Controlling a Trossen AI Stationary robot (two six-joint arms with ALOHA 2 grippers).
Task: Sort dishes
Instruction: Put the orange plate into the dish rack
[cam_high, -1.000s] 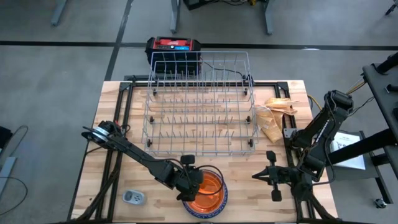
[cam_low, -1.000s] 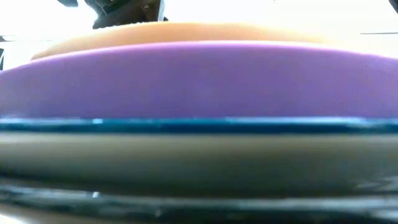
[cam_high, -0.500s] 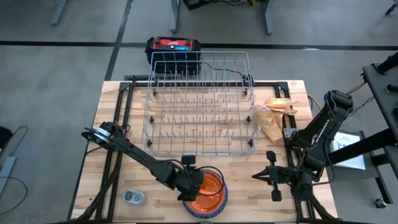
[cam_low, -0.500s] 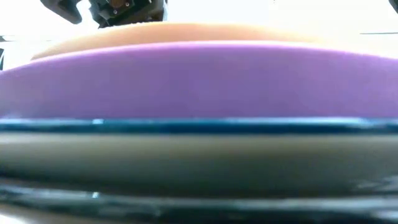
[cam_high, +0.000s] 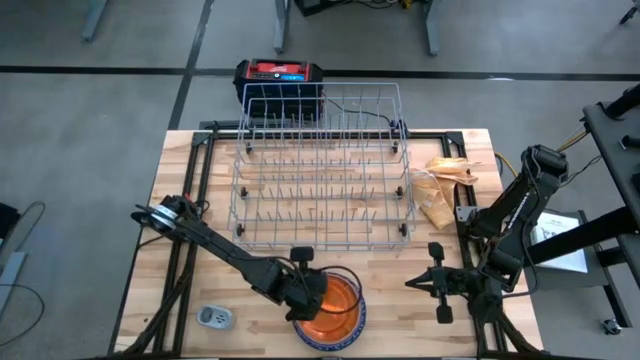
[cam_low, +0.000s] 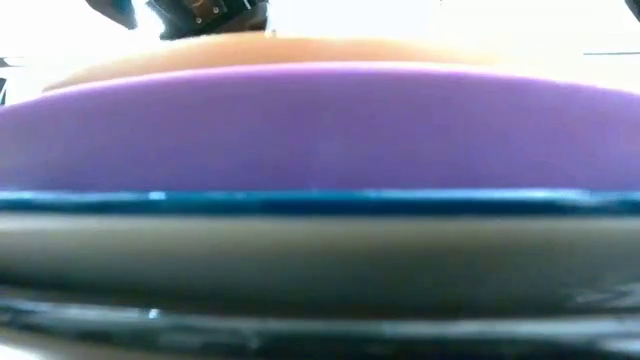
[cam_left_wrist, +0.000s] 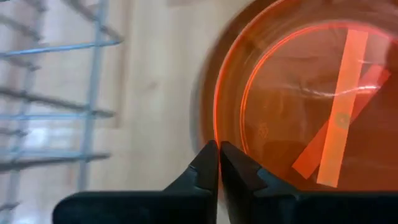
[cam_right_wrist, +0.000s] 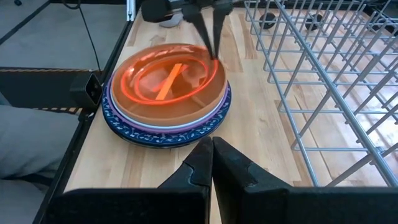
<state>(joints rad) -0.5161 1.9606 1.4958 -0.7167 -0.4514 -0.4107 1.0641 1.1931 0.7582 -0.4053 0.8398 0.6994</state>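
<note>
- The left gripper (cam_left_wrist: 218, 151) had its two dark fingers (cam_left_wrist: 205, 168) pressed together, only a thin slit between them.
- Their tips sat at the rim of a translucent orange dish (cam_left_wrist: 298, 106); whether they pinched that rim could not be told.
- A brighter orange ring ran inside the dish's rim.
- Two pale orange stripes lay across the dish's inside, crossing at an angle.
- A darker brownish edge showed just outside the orange rim.
- The wire rack (cam_left_wrist: 56, 106) stood beside the dish, apart from it, its grey bars blurred.
- Light wooden table (cam_left_wrist: 155, 87) showed between rack and dish.
</note>
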